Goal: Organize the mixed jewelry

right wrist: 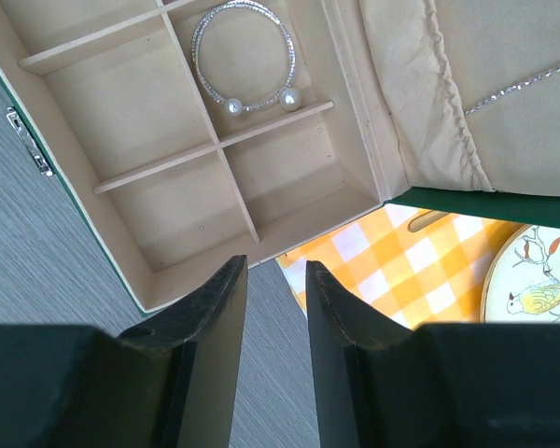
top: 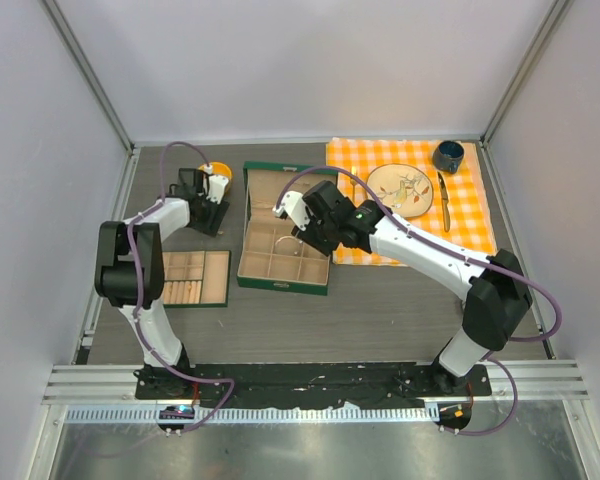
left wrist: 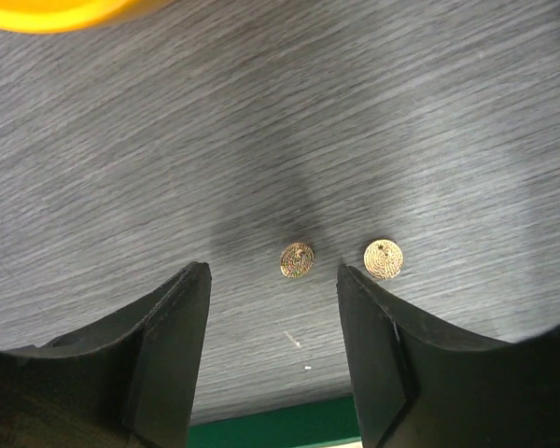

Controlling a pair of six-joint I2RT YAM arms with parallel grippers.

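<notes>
Earrings (left wrist: 297, 259) on table (left wrist: 401, 121) (green edge (left wrist: 271, 434) near)

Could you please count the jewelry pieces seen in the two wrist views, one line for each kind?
Gold discs: 2
Bangle: 1
Chain: 1
Total: 4

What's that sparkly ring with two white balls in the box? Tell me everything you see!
It is a thin silver-looking bangle: a round hoop with no open gap. The hoop carries the white, pearl-like balls. Tiny glittering stones seem to run along the band. It lies flat, alone, in one beige compartment of the green box, with the balls toward a divider, close against it. Its top edge is just inside the picture. Only the box touches it.
</notes>
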